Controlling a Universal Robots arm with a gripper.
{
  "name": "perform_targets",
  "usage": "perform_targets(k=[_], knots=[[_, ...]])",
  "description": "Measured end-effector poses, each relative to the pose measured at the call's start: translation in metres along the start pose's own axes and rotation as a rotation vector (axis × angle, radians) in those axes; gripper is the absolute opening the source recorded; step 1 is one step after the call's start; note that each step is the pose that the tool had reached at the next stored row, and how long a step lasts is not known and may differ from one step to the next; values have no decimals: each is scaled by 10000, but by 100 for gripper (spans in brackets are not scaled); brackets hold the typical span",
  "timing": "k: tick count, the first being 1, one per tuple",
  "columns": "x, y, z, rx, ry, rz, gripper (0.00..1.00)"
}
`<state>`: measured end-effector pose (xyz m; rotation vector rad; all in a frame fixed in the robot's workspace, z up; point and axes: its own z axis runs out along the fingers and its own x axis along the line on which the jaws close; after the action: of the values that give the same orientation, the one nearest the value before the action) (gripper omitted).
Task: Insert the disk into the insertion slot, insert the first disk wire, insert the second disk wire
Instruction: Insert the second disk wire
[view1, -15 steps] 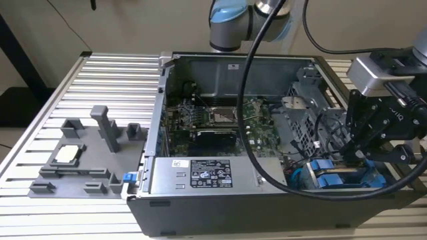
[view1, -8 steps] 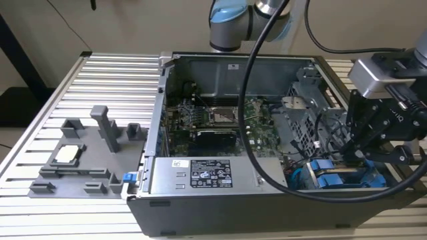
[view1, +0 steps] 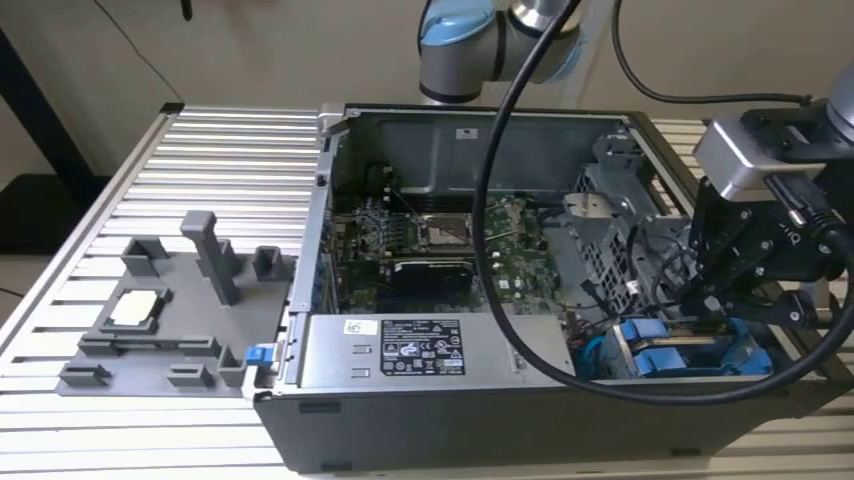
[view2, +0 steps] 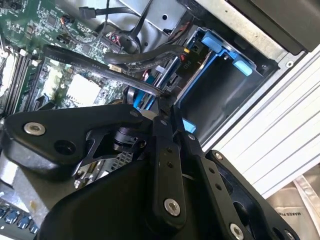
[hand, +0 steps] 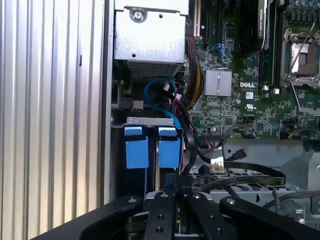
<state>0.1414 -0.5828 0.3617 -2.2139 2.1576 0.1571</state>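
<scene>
Blue carrier tabs mark the insertion slot (view1: 687, 350) at the near corner of the open computer case (view1: 400, 420) on the exterior view's right. The gripper (view1: 714, 305) hangs right over that bay, its black linkage down among the loose cables. The jaws are nearly shut, most likely pinching something. In the second wrist view the gripper (view2: 160, 107) sits just beside a black flat cable (view2: 100, 67) that runs across toward the blue-framed bay (view2: 215, 85). In the first wrist view two blue pull tabs (hand: 152, 147) stand side by side in the bay, with a blue data cable (hand: 160, 87) looping above them and the metal power-supply box (hand: 150, 35) beyond. Can't make out the disk itself, only blue frame parts in the bay. Motherboard (view1: 441, 240) lies in the middle of the case, grey power-supply box (view1: 420, 350) along the near edge. On the exterior view's left, a grey fixture tray (view1: 160, 320) sits on the slatted aluminium bench (view1: 227, 140), well apart from the arm.
</scene>
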Motion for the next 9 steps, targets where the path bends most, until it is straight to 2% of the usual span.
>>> perform_targets(k=[3, 7, 9], knots=[[0, 0, 2, 12, -1, 4, 16], [3, 2, 26, 110, 0, 46, 16], [5, 2, 45, 127, -1, 65, 16]])
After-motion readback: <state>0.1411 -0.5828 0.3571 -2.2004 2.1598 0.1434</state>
